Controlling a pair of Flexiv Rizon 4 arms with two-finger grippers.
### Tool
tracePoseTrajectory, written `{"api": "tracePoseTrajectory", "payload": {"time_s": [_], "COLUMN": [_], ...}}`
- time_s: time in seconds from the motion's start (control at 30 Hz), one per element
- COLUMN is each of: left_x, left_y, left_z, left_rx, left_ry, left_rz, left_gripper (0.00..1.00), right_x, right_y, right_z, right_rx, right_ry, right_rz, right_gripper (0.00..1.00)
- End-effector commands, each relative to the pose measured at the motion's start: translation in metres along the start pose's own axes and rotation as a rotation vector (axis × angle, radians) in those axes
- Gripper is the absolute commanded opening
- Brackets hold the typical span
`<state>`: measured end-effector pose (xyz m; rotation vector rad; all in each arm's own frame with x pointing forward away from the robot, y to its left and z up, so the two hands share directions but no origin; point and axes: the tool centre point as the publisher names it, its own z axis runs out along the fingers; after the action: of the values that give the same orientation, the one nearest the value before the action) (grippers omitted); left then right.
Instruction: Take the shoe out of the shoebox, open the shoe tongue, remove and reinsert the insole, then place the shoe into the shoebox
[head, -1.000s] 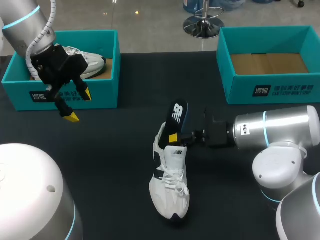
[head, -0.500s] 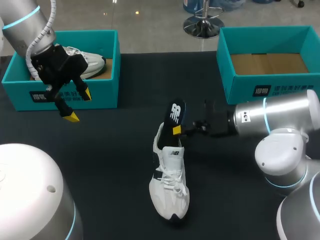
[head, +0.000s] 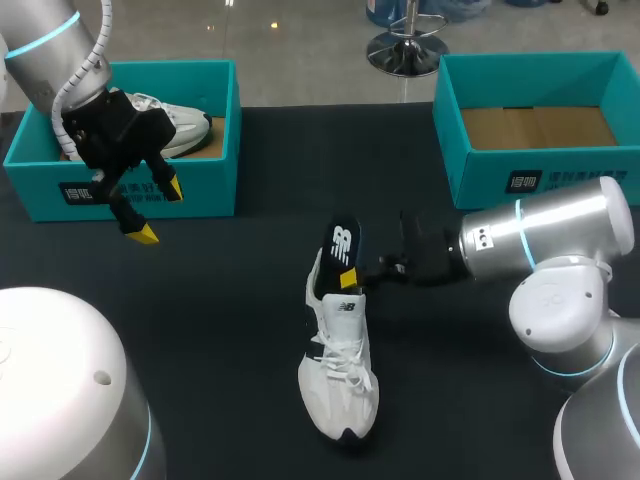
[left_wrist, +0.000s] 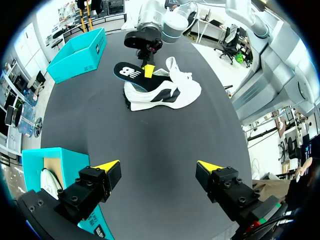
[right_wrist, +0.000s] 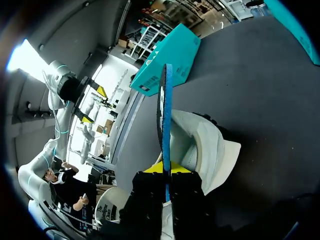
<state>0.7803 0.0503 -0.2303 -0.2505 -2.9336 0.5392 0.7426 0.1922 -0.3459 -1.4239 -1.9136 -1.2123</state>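
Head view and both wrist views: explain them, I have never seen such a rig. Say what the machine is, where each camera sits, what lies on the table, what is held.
This is a robot with two arms at a black table. The head view looks down from above and behind it; each round view comes from a camera on one wrist. The yellow-tipped left gripper hangs open and empty before a teal cardboard shoebox with a white sneaker inside. A second teal shoebox, empty, stands at the right. Mid-table lies a white lace-up shoe. The right gripper is shut on a dark insole, held on edge at that shoe's opening.
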Motion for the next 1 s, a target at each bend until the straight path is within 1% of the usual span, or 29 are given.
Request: {"api": "tracePoseTrajectory", "payload": {"time_s": [0.03, 0.17, 0.2, 0.23, 0.27, 0.3, 0.33, 0.37, 0.43, 0.57, 0.6, 0.63, 0.7, 0.77, 1.0], "left_x": [0.001, 0.001, 0.001, 0.001, 0.001, 0.001, 0.001, 0.001, 0.001, 0.001, 0.001, 0.001, 0.001, 0.001, 0.001], "left_y": [0.000, 0.000, 0.000, 0.000, 0.000, 0.000, 0.000, 0.000, 0.000, 0.000, 0.000, 0.000, 0.000, 0.000, 0.000], "left_z": [0.000, 0.000, 0.000, 0.000, 0.000, 0.000, 0.000, 0.000, 0.000, 0.000, 0.000, 0.000, 0.000, 0.000, 0.000], "left_rx": [-0.002, -0.002, -0.002, -0.002, -0.002, -0.002, -0.002, -0.002, -0.002, -0.002, -0.002, -0.002, -0.002, -0.002, -0.002], "left_ry": [0.000, 0.000, 0.000, 0.000, 0.000, 0.000, 0.000, 0.000, 0.000, 0.000, 0.000, 0.000, 0.000, 0.000, 0.000], "left_rz": [0.000, 0.000, 0.000, 0.000, 0.000, 0.000, 0.000, 0.000, 0.000, 0.000, 0.000, 0.000, 0.000, 0.000, 0.000], "left_gripper": [1.00, 1.00, 1.00, 1.00, 1.00, 1.00, 1.00, 1.00, 1.00, 1.00, 1.00, 1.00, 1.00, 1.00, 1.00], "right_x": [0.002, 0.003, 0.003, 0.004, 0.005, 0.007, 0.009, 0.010, 0.012, 0.009, 0.008, 0.007, 0.005, 0.004, 0.001], "right_y": [-0.008, -0.010, -0.009, -0.006, -0.004, 0.000, 0.004, 0.007, 0.014, 0.026, 0.028, 0.030, 0.032, 0.033, 0.029], "right_z": [0.005, 0.006, 0.004, 0.003, 0.002, 0.000, -0.001, -0.003, -0.005, -0.009, -0.009, -0.010, -0.010, -0.010, -0.011], "right_rx": [0.003, 0.010, 0.010, 0.008, 0.006, 0.005, 0.001, 0.001, 0.001, 0.002, 0.003, 0.003, 0.006, 0.009, 0.011], "right_ry": [-0.003, -0.003, -0.007, -0.011, -0.015, -0.021, -0.026, -0.029, -0.038, -0.050, -0.051, -0.053, -0.057, -0.059, -0.060], "right_rz": [0.009, 0.014, 0.013, 0.010, 0.003, -0.007, -0.018, -0.027, -0.041, -0.054, -0.055, -0.056, -0.058, -0.058, -0.049], "right_gripper": [0.00, 0.00, 0.24, 0.42, 0.54, 0.88, 0.96, 0.97, 0.93, 0.91, 0.87, 0.79, 0.34, 0.00, 0.00]}}
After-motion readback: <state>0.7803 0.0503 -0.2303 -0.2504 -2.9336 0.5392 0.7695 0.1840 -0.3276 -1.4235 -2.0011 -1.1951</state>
